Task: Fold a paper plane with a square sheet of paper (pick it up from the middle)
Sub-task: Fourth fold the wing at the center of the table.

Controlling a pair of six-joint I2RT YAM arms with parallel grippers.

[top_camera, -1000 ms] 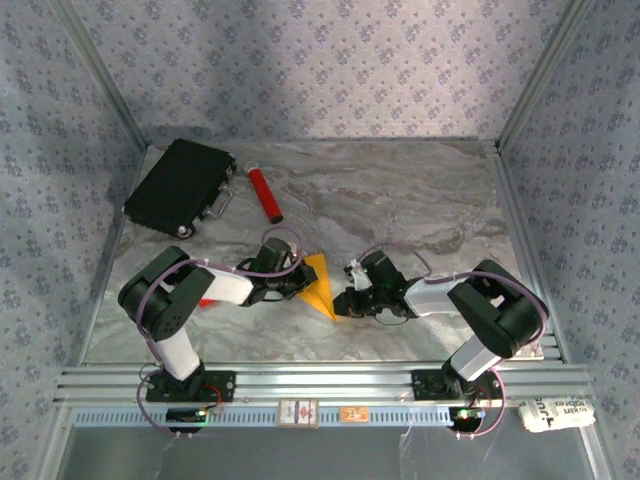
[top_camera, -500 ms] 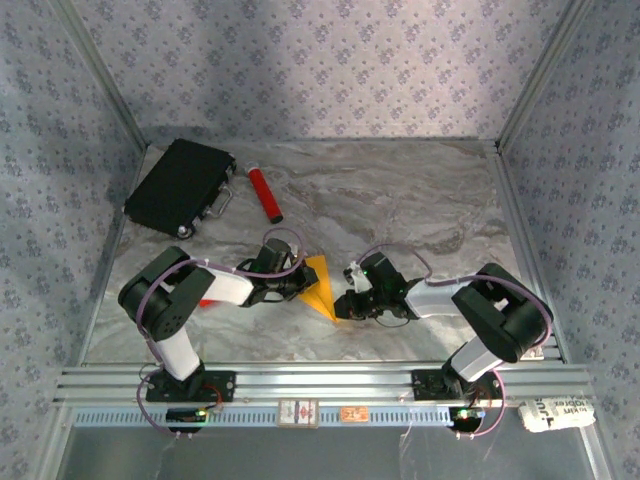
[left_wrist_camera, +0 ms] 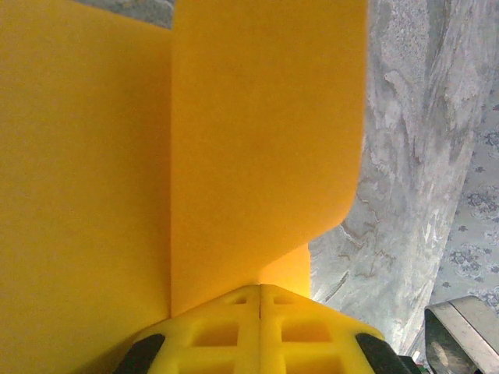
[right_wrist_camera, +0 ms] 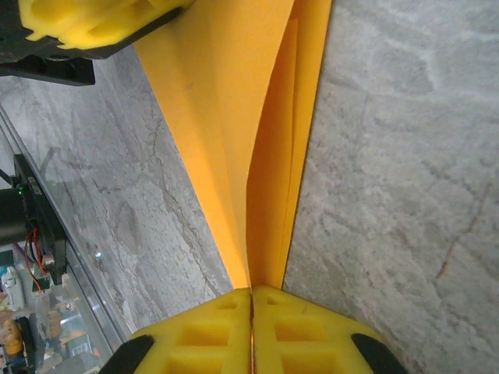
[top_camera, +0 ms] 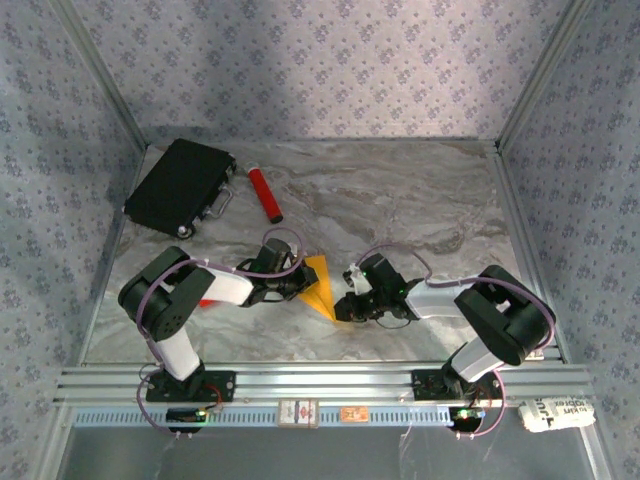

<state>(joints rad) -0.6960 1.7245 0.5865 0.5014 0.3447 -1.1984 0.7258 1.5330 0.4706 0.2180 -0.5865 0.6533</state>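
Right pincer (right_wrist_camera: 251, 291) edged rightward, paper (top_camera: 318, 284) nipped inside (left pincer (left_wrist_camera: 260, 287) too)

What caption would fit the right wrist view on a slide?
Right gripper pinches the folded orange paper over the marble table; left gripper grips its far edge.

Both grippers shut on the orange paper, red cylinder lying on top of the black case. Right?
No: the top view shows the red cylinder on the table beside the black case. The left gripper and right gripper are shut on the paper.
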